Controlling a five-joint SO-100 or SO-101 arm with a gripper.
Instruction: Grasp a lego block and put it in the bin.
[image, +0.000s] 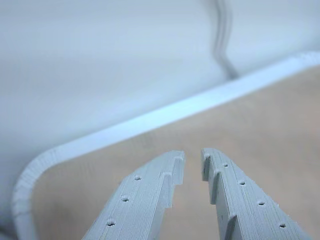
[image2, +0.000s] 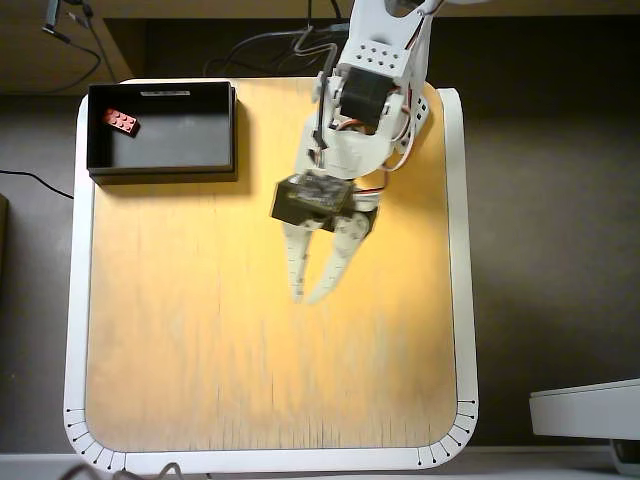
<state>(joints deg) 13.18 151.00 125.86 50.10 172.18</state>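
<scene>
In the overhead view the red lego block (image2: 120, 120) lies inside the black bin (image2: 232, 130), in its far left corner. The bin stands at the table's far left corner, with a pale strip on its far rim. My gripper (image2: 305, 298) hovers over the middle of the wooden table, well to the right of the bin and nearer than it. Its white fingers nearly meet at the tips and hold nothing. In the wrist view the gripper (image: 193, 159) shows a narrow gap over bare wood. The block and bin are out of the wrist view.
The wooden table (image2: 200, 330) has a white rim (image2: 460, 300) with rounded corners, also in the wrist view (image: 150, 122). Cables (image2: 290, 40) run behind the arm's base. A pale device (image2: 585, 410) sits off the table at the lower right.
</scene>
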